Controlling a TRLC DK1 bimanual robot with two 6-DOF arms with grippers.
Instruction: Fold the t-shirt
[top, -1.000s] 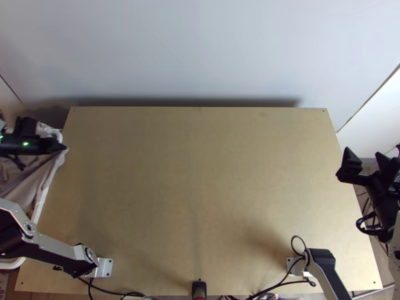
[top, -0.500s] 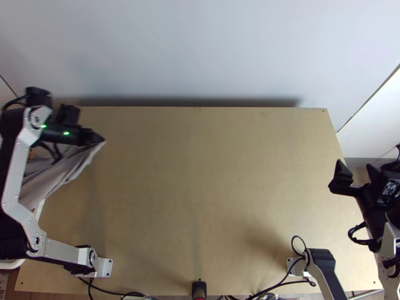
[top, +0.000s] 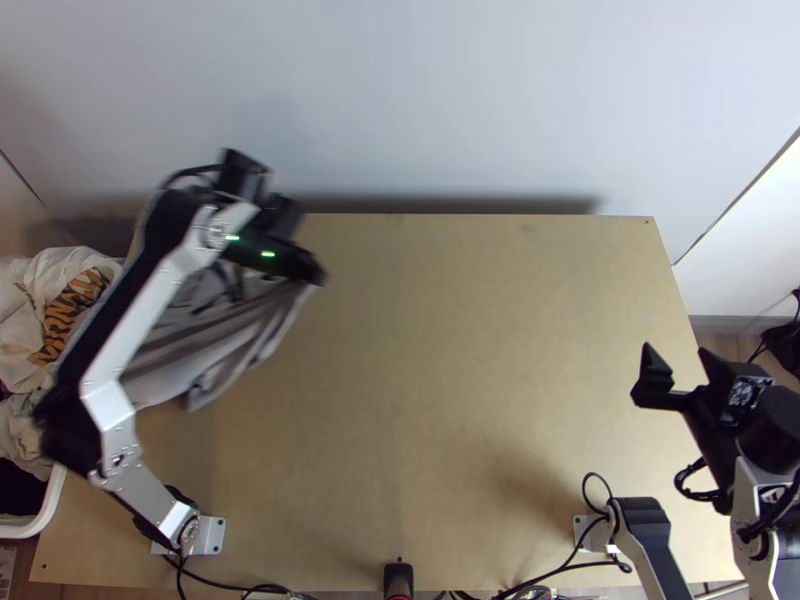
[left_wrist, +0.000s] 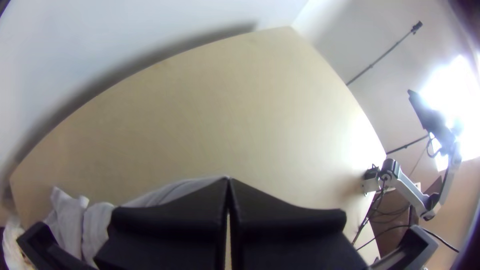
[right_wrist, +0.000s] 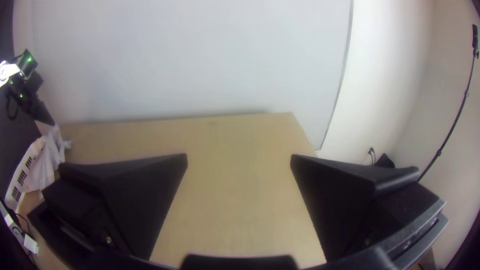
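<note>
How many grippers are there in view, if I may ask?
2. The left gripper is over the far left part of the table, shut on a grey cloth; the right gripper is open, near the table's right edge.

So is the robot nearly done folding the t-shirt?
Not nearly. Only the grabbing looks done: the left gripper is shut on the t-shirt. It hangs in loose drapes over the table. Spreading and all the folding are left; the open right gripper holds nothing.

Silvery links — black joints, small green lights.
</note>
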